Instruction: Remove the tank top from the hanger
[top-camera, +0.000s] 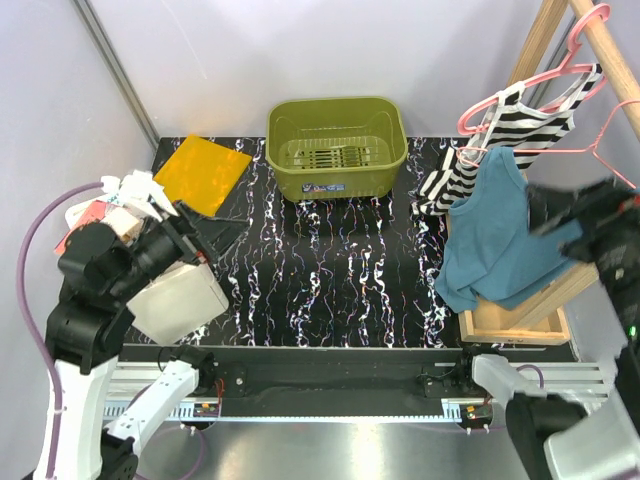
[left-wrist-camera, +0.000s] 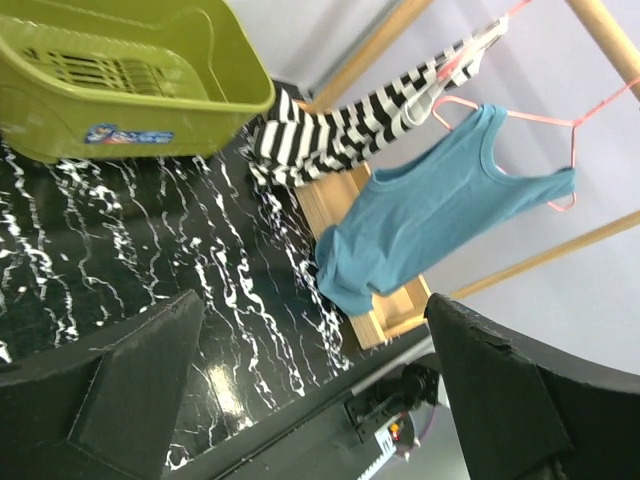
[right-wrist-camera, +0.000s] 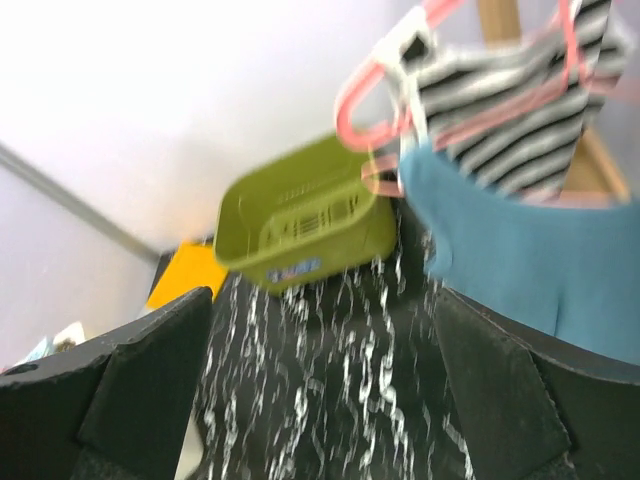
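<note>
Blue tank top (top-camera: 495, 235), long axis vert., hem down; L hand (left-wrist-camera: 315, 305), R hand (right-wrist-camera: 322, 295) wide

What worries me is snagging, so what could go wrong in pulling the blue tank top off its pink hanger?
The blue fabric tank top hangs right beside the black-and-white striped tank top; the open right gripper might pinch both. Pulling could drag the thin pink wire hanger off the wooden rack rather than free the straps. The open left gripper is far off, so nothing steadies the hanger.

two tank tops (top-camera: 495, 230) (top-camera: 530, 115), one basket (top-camera: 380, 175)
</note>
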